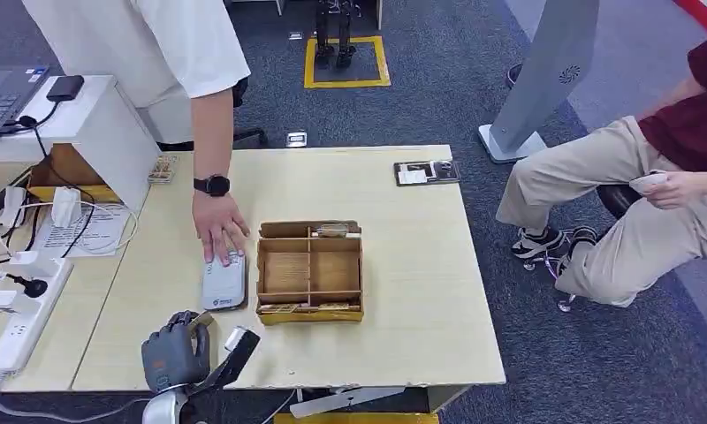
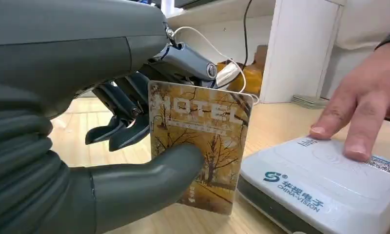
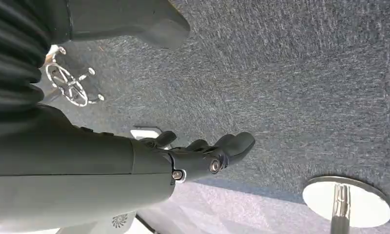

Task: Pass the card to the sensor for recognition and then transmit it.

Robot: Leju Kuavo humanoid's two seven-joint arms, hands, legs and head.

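At the near edge of the pale wooden table (image 1: pixel 403 265) the robot's left hand (image 1: pixel 175 349) holds the card (image 2: pixel 200 146), a yellow-brown one printed with bare trees and the word HOTEL; the thick grey thumb (image 2: pixel 149 180) presses on its face and the darker fingers (image 2: pixel 117 131) sit behind it, so the card stands upright, its lower edge close over the tabletop. Just beside the card lies the sensor (image 2: pixel 320 183), a flat white reader with a blue logo and Chinese lettering on its sloped front; in the head view it sits flat on the table (image 1: pixel 224 284), a little beyond the left hand. A person's hand (image 1: pixel 219 231) rests its fingertips on the far end of the reader, a dark watch (image 1: pixel 212 185) on the wrist above it. Just right of the reader stands a shallow cardboard tray (image 1: pixel 309 272) divided into compartments. The right hand (image 3: pixel 203 153) hangs over grey carpet with its fingers loosely apart and nothing in them, near a round metal base (image 3: pixel 346 201). Farther back, a small dark holder with a white slip (image 1: pixel 428 171) lies near the table's far edge, and at the left a white power strip (image 1: pixel 23 309) and tangled cables (image 1: pixel 76 221) lie by a white box. On the right a second person sits on a stool, legs in beige trousers (image 1: pixel 597 203)
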